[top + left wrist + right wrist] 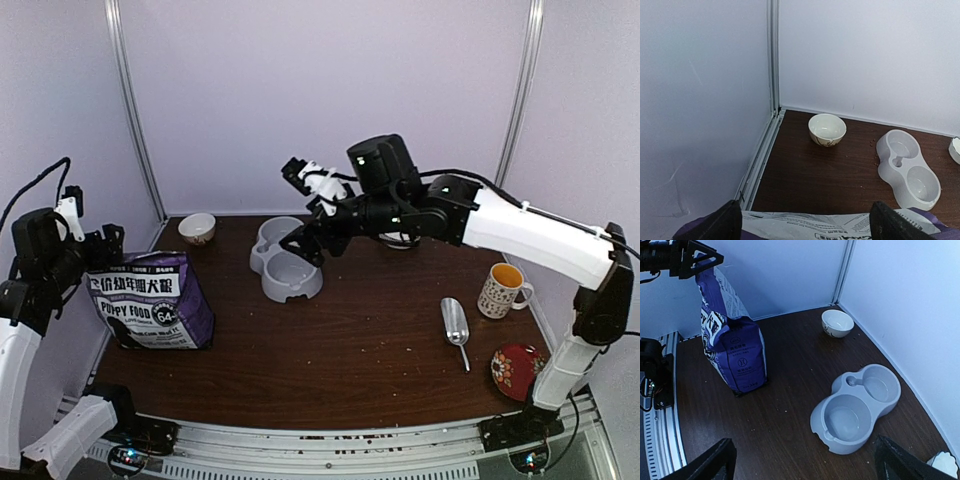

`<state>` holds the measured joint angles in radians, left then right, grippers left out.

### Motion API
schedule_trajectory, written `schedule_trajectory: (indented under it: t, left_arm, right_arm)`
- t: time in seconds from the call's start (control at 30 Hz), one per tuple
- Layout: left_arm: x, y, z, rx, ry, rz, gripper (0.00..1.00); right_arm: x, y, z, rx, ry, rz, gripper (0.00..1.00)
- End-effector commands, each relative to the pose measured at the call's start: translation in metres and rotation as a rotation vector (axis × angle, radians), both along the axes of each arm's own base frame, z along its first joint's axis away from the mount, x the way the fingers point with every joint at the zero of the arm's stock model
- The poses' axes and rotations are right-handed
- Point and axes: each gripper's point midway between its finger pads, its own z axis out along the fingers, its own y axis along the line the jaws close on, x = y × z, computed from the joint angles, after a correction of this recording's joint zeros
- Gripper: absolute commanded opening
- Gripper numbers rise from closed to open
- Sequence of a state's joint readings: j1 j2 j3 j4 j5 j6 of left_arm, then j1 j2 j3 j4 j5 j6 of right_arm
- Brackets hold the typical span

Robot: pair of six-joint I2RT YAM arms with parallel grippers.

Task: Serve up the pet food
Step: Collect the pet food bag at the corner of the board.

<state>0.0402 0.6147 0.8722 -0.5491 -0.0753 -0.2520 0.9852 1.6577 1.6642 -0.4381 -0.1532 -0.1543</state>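
Top view: nearest, at the near edge of the table (330, 375), sit the two arm bases. The left hand (98, 246) hangs at the top edge of the pet food bag (150, 312), which stands at the table's left side; how far its fingers are spread is not plain from here. The right hand (303, 245) hovers over the grey double bowl (285, 272), wide open and holding nothing. A small cream bowl (197, 228) sits in the far left corner. A mug (500, 290), a metal scoop (455, 325) and a red plate (518, 368) lie on the right, well apart from the double bowl. There is one of each; the double bowl has two wells.

Left wrist view: nearest are two dark fingers (715, 225) in the bottom corners, spread wide, with the bag's top (805, 222) between them; I cannot tell whether they touch it. Beyond lie the cream bowl (827, 129) and, to its right, the double bowl (908, 170); a few crumbs (874, 144) lie between them.

Right wrist view: nearest are two fingers (710, 462), spread wide with nothing between them and bare table below. The double bowl (857, 407) lies just ahead, both wells showing bare grey. The bag (732, 340) stands upright at left with the left hand (687, 259) at its top. The kibble itself does not show. A white scalloped dish (942, 462) peeks in at the bottom right.
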Motion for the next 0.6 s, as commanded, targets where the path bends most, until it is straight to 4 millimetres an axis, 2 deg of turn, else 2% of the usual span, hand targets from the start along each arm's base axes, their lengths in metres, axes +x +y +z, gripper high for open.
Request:
schedule_trajectory:
  t: [0.0, 0.1, 0.23, 0.33, 0.43, 0.57]
  left_arm:
    - [-0.004, 0.007, 0.021, -0.027, -0.063, 0.043, 0.91]
    - [-0.017, 0.017, 0.026, -0.071, 0.007, 0.127, 0.89]
    - [-0.046, 0.030, 0.036, -0.130, 0.105, 0.245, 0.89]
    - [-0.064, 0.030, 0.045, -0.188, 0.111, 0.273, 0.91]
    - [-0.070, 0.024, 0.047, -0.263, 0.109, 0.266, 0.94]
    - [-0.077, 0.026, 0.031, -0.431, 0.163, 0.376, 0.96]
  right_arm:
    - [-0.020, 0.054, 0.002, -0.016, -0.052, 0.160, 0.98]
    - [-0.026, 0.082, -0.004, -0.033, -0.054, 0.201, 0.98]
    - [-0.020, 0.091, -0.011, -0.018, -0.044, 0.164, 0.98]
    - [-0.014, 0.085, -0.023, 0.003, -0.048, 0.101, 0.99]
    - [-0.012, 0.072, -0.042, 0.006, -0.036, 0.046, 1.00]
    - [-0.015, 0.053, -0.060, 0.018, -0.012, 0.000, 1.00]
